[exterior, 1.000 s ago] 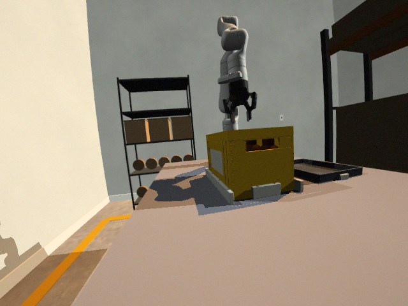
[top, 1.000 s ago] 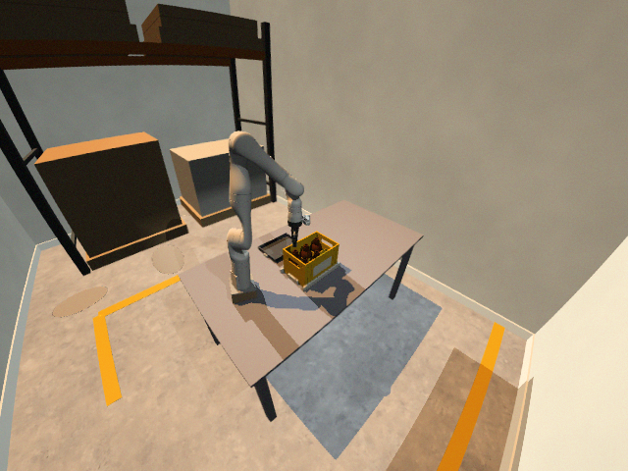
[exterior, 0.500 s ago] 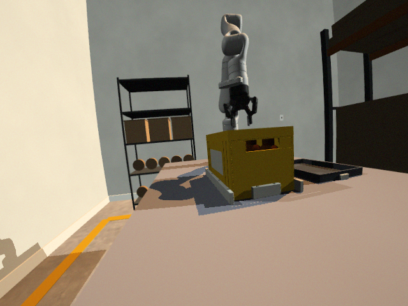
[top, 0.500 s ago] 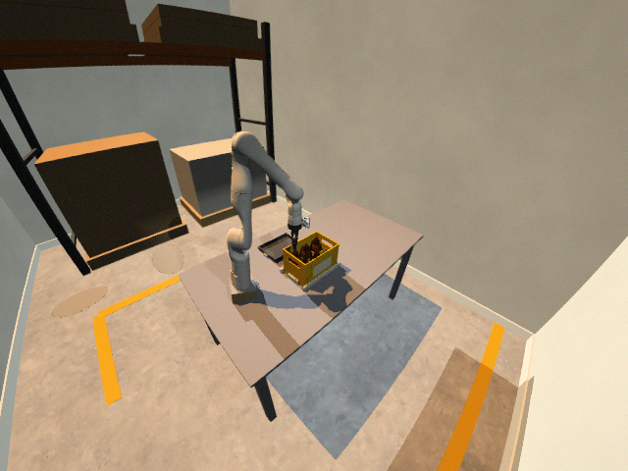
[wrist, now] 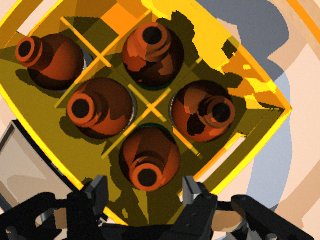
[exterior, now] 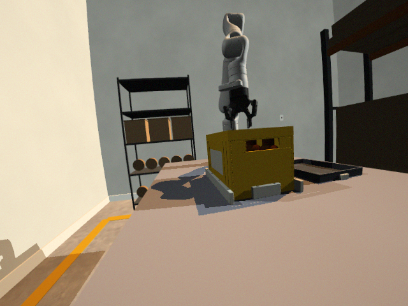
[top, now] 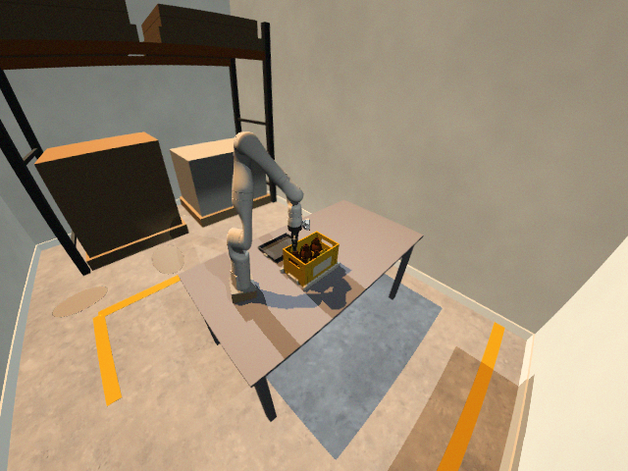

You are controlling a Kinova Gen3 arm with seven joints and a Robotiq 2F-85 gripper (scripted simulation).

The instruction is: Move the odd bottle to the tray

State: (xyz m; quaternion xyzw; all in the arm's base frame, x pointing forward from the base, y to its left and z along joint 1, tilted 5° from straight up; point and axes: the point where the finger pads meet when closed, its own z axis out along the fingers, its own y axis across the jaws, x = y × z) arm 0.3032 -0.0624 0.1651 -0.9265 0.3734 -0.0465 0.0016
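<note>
A yellow crate [top: 310, 258] stands on the table, also in the exterior view [exterior: 252, 160]. In the wrist view, several brown bottles stand upright in its cells: one at the far left [wrist: 42, 56], one at the top [wrist: 154, 47], one in the middle [wrist: 96, 108], one at the right [wrist: 206, 110] and one nearest my fingers. My gripper [wrist: 144, 188] [exterior: 240, 123] is open and empty, hanging just above the crate's rim, over the nearest bottle. The dark tray [exterior: 324, 169] [top: 276, 248] lies empty beside the crate.
Grey blocks [exterior: 265, 190] sit against the crate's foot on the table. A metal shelf [exterior: 158, 131] with boxes stands behind the table. Large cardboard crates [top: 109, 194] and a tall rack stand on the floor behind the arm's base [top: 240, 284].
</note>
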